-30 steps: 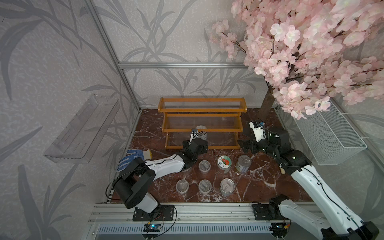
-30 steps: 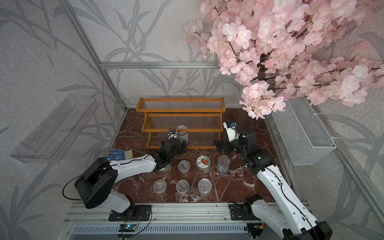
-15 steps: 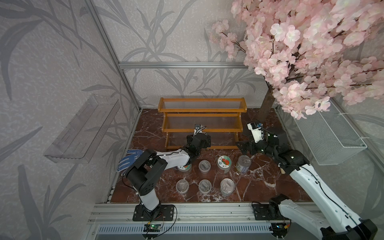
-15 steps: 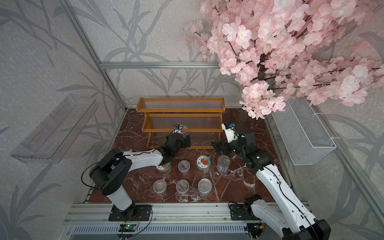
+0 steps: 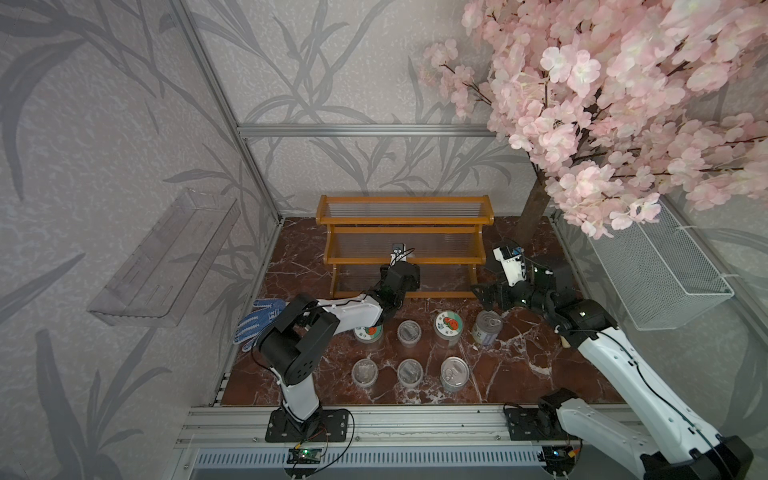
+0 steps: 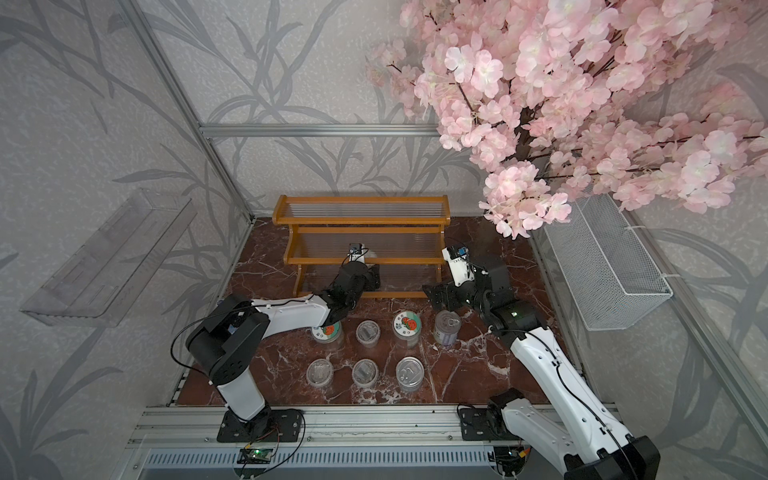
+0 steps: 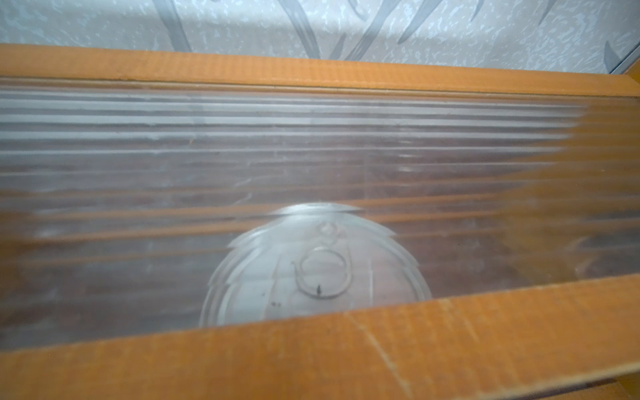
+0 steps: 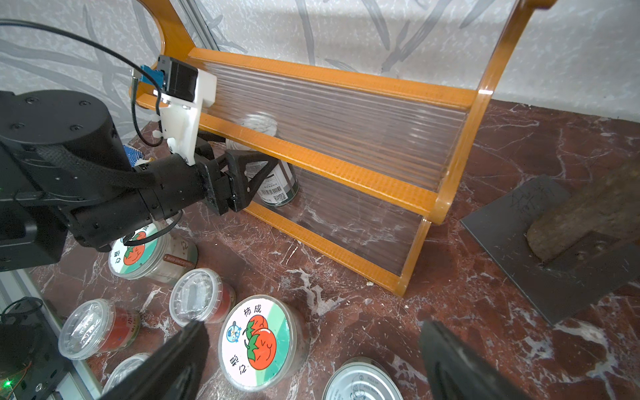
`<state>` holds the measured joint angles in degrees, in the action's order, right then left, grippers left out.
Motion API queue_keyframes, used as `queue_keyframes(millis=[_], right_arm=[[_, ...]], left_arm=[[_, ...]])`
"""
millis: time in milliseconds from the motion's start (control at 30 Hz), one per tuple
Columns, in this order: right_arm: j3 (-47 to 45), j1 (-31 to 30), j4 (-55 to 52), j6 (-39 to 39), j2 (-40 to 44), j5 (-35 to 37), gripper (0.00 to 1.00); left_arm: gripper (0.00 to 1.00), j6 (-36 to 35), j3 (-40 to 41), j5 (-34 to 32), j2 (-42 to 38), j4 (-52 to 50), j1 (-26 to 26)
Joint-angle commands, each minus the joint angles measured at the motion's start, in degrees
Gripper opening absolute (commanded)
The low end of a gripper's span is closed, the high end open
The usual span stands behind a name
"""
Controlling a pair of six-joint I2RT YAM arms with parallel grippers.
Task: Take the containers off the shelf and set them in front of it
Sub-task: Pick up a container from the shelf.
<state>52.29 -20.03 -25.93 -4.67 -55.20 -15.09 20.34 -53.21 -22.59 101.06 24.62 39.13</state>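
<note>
Right wrist view: one tin (image 8: 278, 183) stands upright on the bottom tier of the shelf (image 8: 346, 173), left of centre, under the middle tier. The left hand (image 8: 263, 173) reaches in from the near side. Its fingers straddle the tin, the near one flat against the wall and the far one hidden. It reads as closed on the tin. The right hand (image 8: 311, 325) hangs spread wide and empty over the table (image 8: 467, 277). Seven other containers (image 5: 409, 372) stand on the table just near of the shelf.

Handling, my judgement: stiff steel wall, won't crush. Weighty if full. The glossy label may slip. Hold across the body at mid-height and draw it out to the near side before lifting, since headroom is slight.

Writing: the tin has a dark green label with a white panel, barcode and QR code, text too small to read. Jar lid (image 8: 258, 341): 柿成 above two red fruits, other characters turned, unsure. Left wrist view: pull-ring top (image 7: 317, 270) shows through the ribbed panel.
</note>
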Motion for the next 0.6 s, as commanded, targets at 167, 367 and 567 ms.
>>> queue_keyframes(millis=[167, 367, 567], right_arm=[[-0.4, 0.3, 0.9, 1.0, -0.3, -0.7, 0.99], [-0.3, 0.3, 0.2, 1.7, -0.2, -1.1, 0.99], [-0.4, 0.3, -0.2, 2.0, 0.2, -0.8, 0.99]], left_arm=[[0.71, -1.3, -1.5, 1.4, -1.1, -2.3, -0.3], [0.7, -3.3, 0.2, 4.6, -4.5, -2.3, 0.4], [0.7, -4.8, 2.2, 6.6, -8.4, -3.6, 1.6]])
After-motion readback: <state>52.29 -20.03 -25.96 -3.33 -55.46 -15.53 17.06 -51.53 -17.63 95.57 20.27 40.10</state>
